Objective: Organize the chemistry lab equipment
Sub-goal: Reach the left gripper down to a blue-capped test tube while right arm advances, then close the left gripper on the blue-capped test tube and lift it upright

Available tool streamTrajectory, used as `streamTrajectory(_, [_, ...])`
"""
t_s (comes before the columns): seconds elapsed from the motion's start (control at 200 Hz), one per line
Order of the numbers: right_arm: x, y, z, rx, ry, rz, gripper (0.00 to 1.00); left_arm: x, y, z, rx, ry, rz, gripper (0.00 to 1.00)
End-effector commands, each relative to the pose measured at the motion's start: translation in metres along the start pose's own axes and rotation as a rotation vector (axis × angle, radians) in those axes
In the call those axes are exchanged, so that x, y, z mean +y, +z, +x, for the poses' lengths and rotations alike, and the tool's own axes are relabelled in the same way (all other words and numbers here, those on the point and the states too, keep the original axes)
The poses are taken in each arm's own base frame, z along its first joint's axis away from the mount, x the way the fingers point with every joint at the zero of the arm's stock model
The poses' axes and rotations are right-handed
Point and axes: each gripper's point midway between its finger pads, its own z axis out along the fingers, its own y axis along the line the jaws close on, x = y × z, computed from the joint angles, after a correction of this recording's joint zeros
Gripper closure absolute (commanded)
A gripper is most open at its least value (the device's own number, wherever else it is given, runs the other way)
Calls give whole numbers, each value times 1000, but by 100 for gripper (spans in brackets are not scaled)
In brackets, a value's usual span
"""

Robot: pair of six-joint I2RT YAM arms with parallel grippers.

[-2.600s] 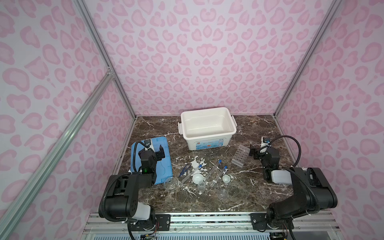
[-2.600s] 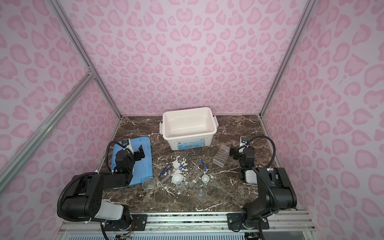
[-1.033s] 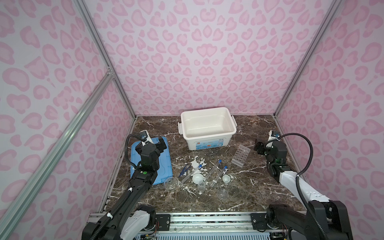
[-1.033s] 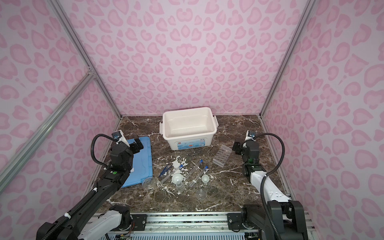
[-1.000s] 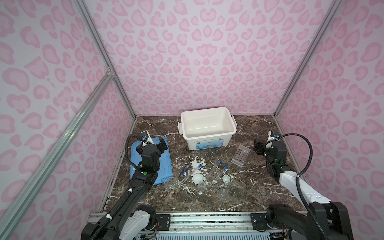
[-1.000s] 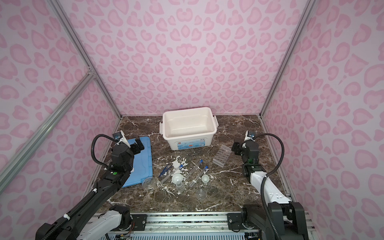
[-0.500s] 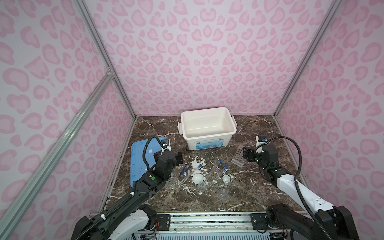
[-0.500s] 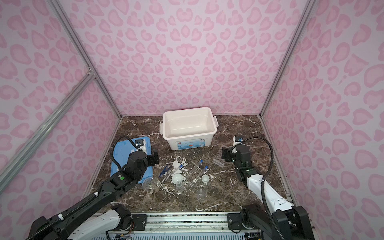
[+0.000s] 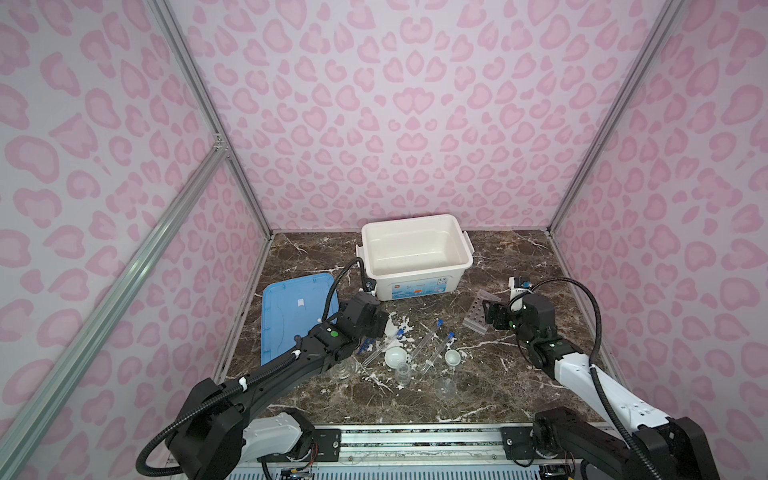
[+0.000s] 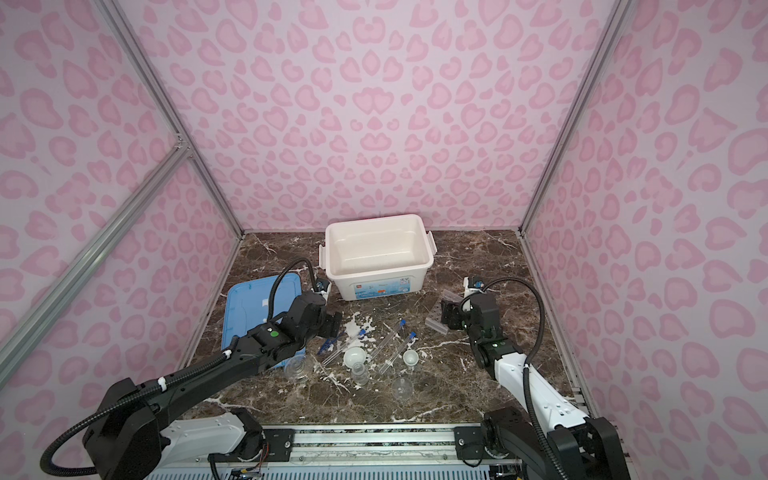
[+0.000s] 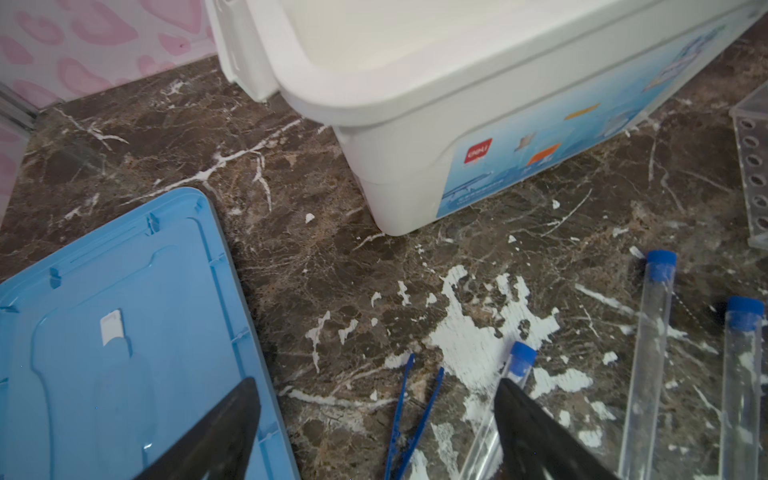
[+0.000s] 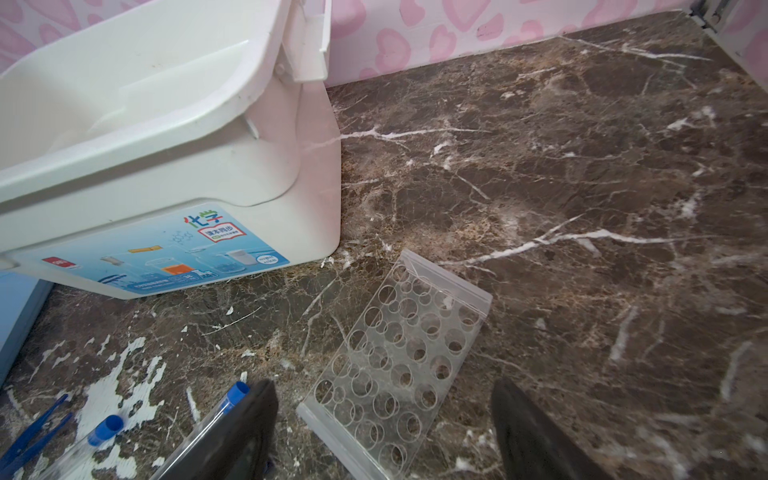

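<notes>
Blue-capped test tubes (image 9: 430, 338) lie in the middle of the marble floor among two small white bowls (image 9: 395, 356), clear beakers (image 9: 402, 372) and dark blue tweezers (image 11: 415, 407). My left gripper (image 11: 376, 390) hangs open over the tweezers, one finger above the lid edge, the other above a test tube (image 11: 515, 370). The clear holed rack (image 12: 399, 345) lies flat to the right of the tubes. My right gripper (image 12: 384, 388) is open and straddles the rack's near end without touching it. In both top views the grippers (image 9: 380, 324) (image 10: 449, 313) hold nothing.
The large white bin (image 9: 415, 249) stands at the back centre, open and empty. A flat blue lid (image 9: 295, 320) lies at the left. Another beaker (image 9: 445, 388) and a flask (image 9: 343, 368) stand nearer the front rail. Pink walls close in three sides.
Both arms have stretched inward. The left gripper has moved right, off the blue lid to above the tweezers. The right gripper has moved left to the rack.
</notes>
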Motion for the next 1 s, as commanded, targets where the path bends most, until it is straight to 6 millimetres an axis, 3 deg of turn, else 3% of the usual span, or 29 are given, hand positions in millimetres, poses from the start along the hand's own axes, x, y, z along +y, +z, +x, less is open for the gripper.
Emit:
streamTrajectory(0.0, [-1, -1, 7, 14, -13, 0, 17, -6, 3, 19, 78, 52, 31, 22])
streamTrajectory(0.085, [-1, -2, 8, 12, -17, -1, 18, -11, 4, 26, 104, 59, 56, 31])
streamTrajectory(0.28, [-1, -1, 9, 16, -18, -2, 18, -22, 8, 37, 147, 83, 104, 38])
streamTrajectory(0.535, [-2, -2, 11, 24, -12, -1, 18, -27, 11, 50, 252, 73, 104, 44])
streamTrajectory(0.825, [0, 0, 11, 24, -2, -8, 18, -39, 13, 85, 346, 33, 129, 47])
streamTrajectory(0.995, [0, 1, 12, 28, 3, -13, 18, -46, 15, 95, 364, 49, 127, 49])
